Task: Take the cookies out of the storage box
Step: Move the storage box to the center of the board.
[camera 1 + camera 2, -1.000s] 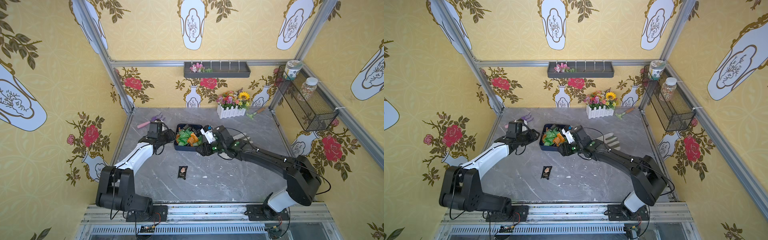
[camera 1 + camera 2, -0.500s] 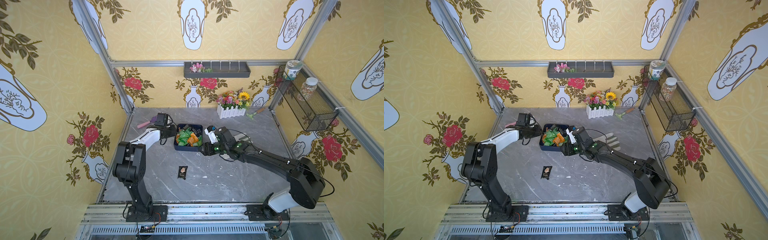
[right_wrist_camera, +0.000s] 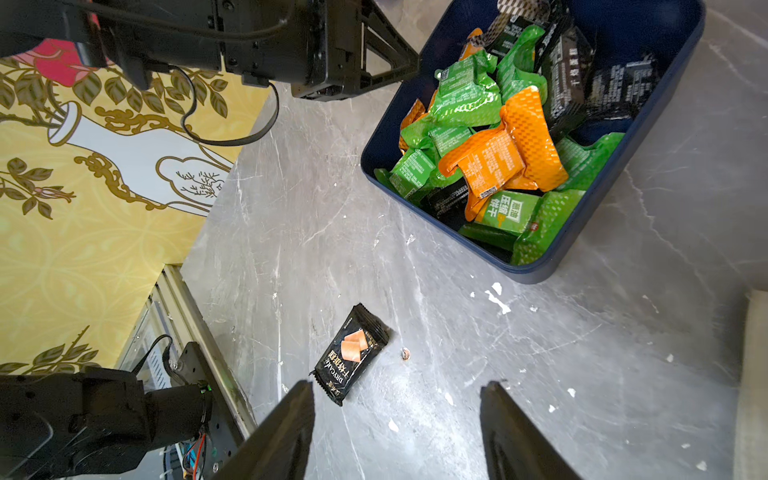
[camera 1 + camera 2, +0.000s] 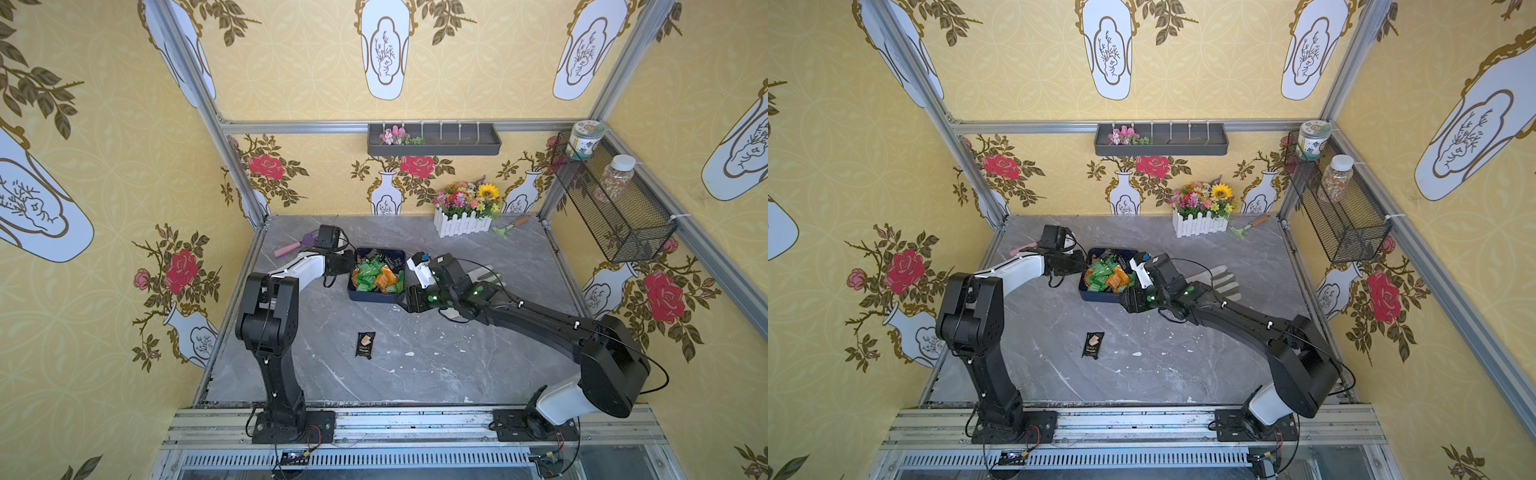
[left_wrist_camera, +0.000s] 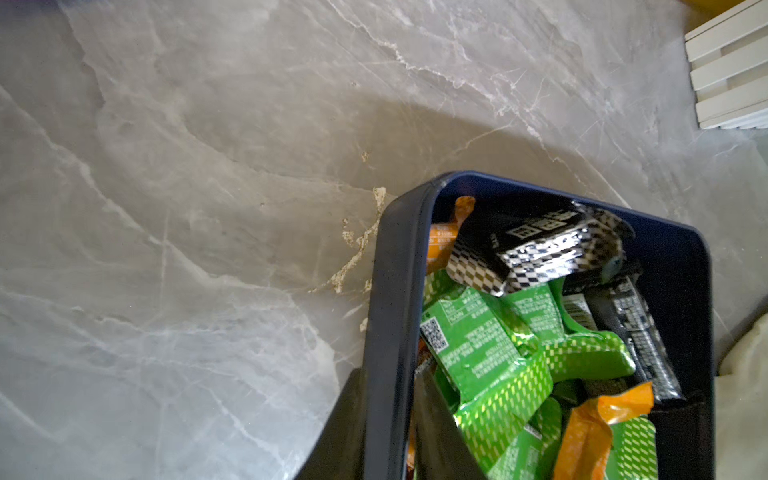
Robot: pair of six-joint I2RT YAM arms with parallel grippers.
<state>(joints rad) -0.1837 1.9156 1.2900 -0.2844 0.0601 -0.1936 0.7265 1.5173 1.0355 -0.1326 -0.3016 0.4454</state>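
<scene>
Your marble table (image 4: pixel 436 365) carries the storage box (image 4: pixel 376 296) toward its back middle. The cookies (image 4: pixel 376 274) lie heaped inside it, green, orange and black, with their long axes pointing every way. Your left gripper (image 5: pixel 388 386) straddles the box's left wall, one finger outside and one among the packets, and looks pressed onto that wall. Your right gripper (image 3: pixel 399 386) hangs spread and empty just beside the box's front right corner, aimed at bare table, so the heap sits off to its side. It is the free arm and near the heap, but you would need to swing it over the rim. One black packet (image 4: pixel 365 345) lies apart, in front of the box.
</scene>
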